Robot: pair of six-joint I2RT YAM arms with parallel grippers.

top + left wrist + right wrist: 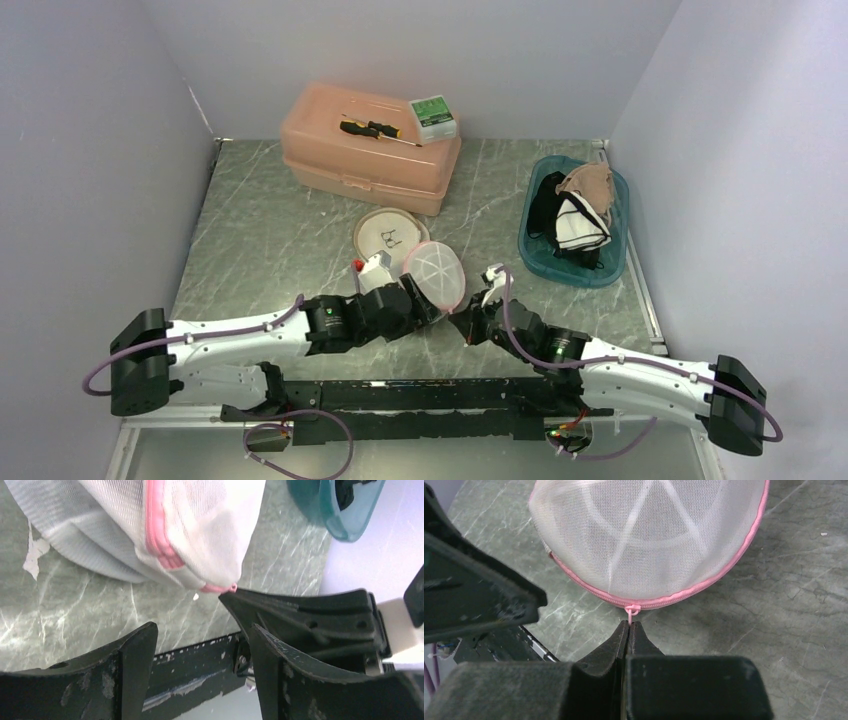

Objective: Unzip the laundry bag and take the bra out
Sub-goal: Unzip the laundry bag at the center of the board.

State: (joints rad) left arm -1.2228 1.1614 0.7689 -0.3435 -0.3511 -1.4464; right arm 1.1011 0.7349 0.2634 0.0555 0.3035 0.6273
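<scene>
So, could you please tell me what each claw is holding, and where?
The right claw pinches the pink zipper pull of the laundry bag; the left claw is open, holding nothing.

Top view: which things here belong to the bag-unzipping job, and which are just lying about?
In the job: laundry bag, its zipper pull, right gripper pinching it, left gripper open.
Lying about: toolbox, screwdriver, green box, teal bin of clothes.

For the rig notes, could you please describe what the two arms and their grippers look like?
The left arm and right arm have white shells, black joints and boxy black bases, each trailed by a purple cable. The left gripper and right gripper have black, scuffed, wedge-shaped fingers.
</scene>
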